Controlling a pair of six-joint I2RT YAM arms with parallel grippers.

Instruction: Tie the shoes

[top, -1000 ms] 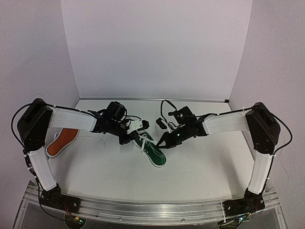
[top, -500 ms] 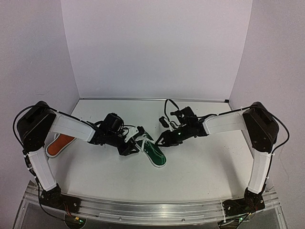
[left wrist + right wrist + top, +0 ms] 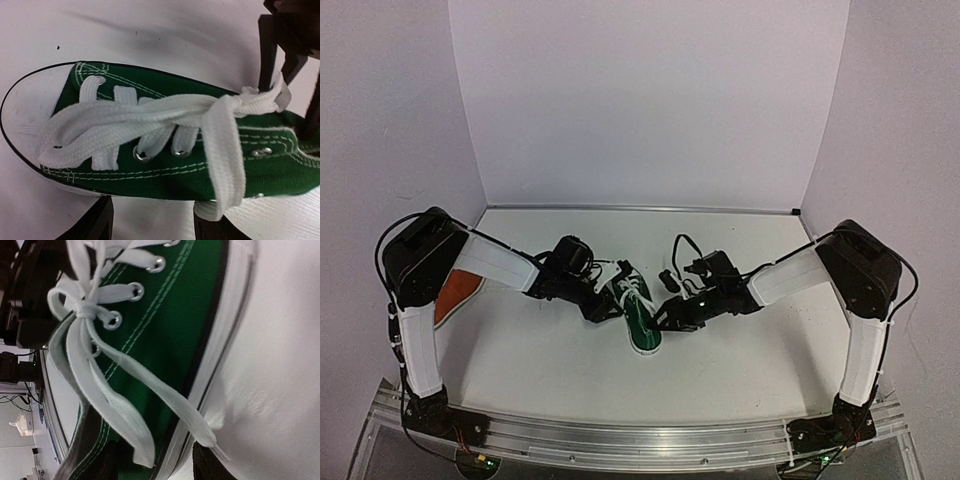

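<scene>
Flanking the green canvas sneaker with flat woven white laces, left fingers and right fingers spread, empty.

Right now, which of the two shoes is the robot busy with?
The dark green sneaker with white laces, mid-table, where both arms meet. The orange-red sneaker lies apart at the left, behind the left arm.

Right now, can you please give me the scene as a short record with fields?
green shoe: middle of the table
laces: white, knotted, ends hanging over the side
orange shoe: far left, partly hidden
left end effector: open, beside the green shoe
right end effector: open, beside the green shoe
</scene>
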